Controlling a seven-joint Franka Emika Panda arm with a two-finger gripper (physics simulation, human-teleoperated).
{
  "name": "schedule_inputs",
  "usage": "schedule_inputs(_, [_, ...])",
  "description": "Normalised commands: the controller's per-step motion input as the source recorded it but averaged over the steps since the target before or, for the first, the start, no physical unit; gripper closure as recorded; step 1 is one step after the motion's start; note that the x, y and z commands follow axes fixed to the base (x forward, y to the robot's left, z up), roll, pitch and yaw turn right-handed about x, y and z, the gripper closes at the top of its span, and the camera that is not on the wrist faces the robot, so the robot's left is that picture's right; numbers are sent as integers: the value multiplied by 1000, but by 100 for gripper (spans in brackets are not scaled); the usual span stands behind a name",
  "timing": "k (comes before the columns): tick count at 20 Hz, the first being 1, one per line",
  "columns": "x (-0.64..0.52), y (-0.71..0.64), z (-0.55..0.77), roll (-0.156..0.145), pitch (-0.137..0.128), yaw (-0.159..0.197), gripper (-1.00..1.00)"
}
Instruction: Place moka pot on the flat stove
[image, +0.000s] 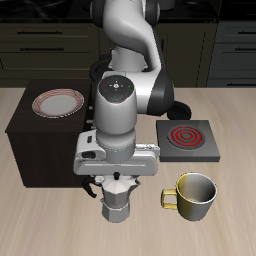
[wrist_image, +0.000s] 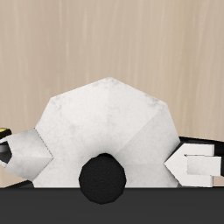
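pale wood-grain table (image: 235, 150), dark cabinets along the back wall. hand (image: 117, 183) down over the pot (image: 119, 203) near the front edge, grip not discernible. stove (image: 188, 138) farther back, apart from it. mug (image: 193, 196) beside pot; plate (image: 57, 102) atop brown cabinet (image: 40, 150).

The moka pot (image: 120, 198) looks like matt silver metal; the table (image: 40, 225) is smooth pale wood.

A: Where does the exterior view sit?
B: High in front, facing the arm; it takes in the table (image: 40, 225), cabinet (image: 35, 140), flat stove (image: 190, 141) and mug (image: 193, 196).
A: And the wrist view?
B: Straight down, very close; both share the moka pot (image: 122, 197) (wrist_image: 105, 127).
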Motion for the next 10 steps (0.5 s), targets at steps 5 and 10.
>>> schedule_inputs(5, [-157,181,158,18,-32,-16,100])
schedule_inputs(10, [-219,166,248,3,-43,-14,100])
